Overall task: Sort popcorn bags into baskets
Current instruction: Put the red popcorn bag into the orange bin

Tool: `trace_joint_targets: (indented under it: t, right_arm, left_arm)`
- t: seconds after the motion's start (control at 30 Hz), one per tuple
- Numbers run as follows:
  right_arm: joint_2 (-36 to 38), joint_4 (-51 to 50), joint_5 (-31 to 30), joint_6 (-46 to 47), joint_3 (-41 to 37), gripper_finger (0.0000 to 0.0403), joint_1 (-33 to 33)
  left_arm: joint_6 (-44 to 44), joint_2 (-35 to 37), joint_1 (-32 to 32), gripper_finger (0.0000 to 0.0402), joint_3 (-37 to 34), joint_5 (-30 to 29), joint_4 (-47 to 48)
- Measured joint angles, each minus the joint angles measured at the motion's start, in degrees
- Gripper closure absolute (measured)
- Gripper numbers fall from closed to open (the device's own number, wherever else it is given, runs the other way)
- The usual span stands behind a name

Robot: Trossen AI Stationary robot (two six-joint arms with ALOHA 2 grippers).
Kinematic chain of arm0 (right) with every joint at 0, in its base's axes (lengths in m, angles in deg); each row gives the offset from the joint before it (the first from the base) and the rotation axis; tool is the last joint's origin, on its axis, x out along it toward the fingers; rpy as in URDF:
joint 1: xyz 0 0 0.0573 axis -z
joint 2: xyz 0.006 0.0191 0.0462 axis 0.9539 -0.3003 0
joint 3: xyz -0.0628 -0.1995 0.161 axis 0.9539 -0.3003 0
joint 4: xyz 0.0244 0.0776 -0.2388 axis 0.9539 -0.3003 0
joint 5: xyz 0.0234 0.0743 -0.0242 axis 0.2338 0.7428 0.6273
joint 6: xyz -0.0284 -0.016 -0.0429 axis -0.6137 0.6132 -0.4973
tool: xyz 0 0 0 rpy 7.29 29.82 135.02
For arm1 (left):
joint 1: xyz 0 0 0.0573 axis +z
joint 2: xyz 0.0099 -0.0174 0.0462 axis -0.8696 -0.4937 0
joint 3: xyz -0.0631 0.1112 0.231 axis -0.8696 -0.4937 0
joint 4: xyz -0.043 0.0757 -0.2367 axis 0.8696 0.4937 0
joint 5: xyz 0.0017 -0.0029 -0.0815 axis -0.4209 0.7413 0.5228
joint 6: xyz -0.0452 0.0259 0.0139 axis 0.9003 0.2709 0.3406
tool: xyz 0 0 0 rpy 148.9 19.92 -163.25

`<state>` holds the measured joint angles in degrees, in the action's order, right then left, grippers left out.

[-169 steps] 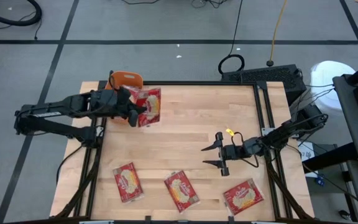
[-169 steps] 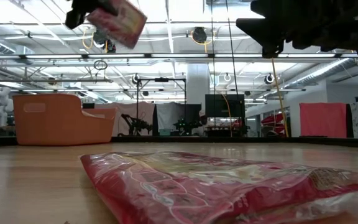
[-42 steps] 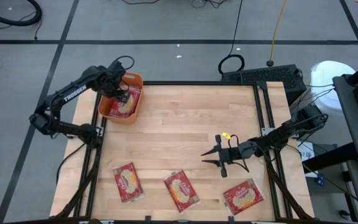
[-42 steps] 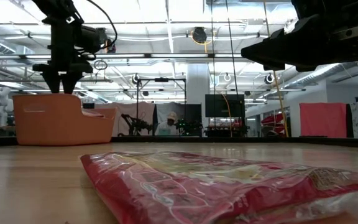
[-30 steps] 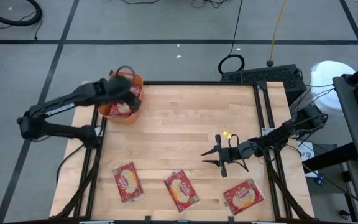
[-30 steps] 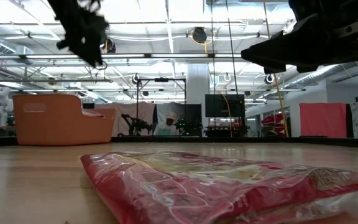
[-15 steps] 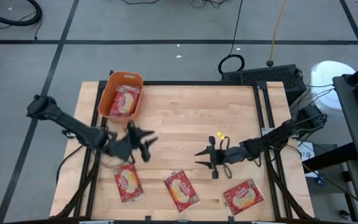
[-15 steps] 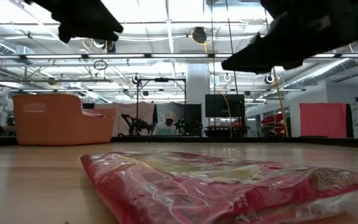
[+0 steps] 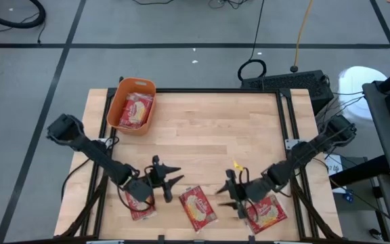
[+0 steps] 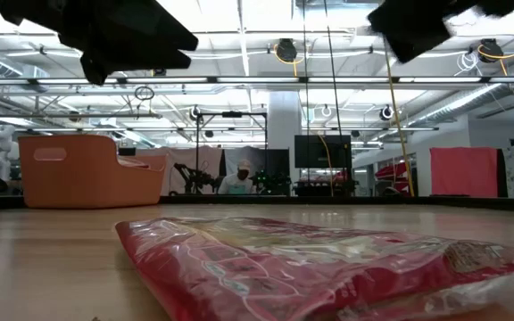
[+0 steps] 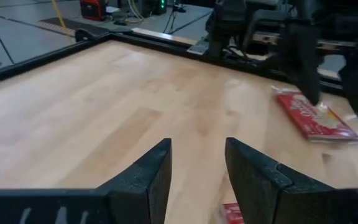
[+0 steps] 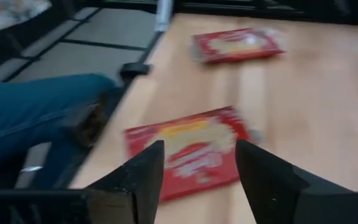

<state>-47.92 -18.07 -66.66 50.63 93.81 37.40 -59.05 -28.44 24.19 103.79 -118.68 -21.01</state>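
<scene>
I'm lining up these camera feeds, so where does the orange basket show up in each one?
High view: the orange basket is at the picture's upper left, on a corner of the wooden table, with a popcorn bag inside.
Low view: at the left, standing on the tabletop.
Left wrist view: not in it.
Right wrist view: not in it.
Shared landmark: the wooden table, seen in all four views.
</scene>
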Motion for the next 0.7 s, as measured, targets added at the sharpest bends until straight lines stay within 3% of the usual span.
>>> trace_joint_targets:
  t: [0.33,0.7]
  right_arm:
    - [-6.85,4.25,-6.2,5.01,-0.01,0.0206,-7.69]
    - [-20.06,19.74,-6.11,-2.12,0.0,0.0206,-8.41]
  left_arm:
    - [-1.5,-12.04,-1.88,0.0247,0.81,-0.06,-15.71]
    - [-3.14,-19.91,-2.93,0.0247,8.16,0.49,-15.63]
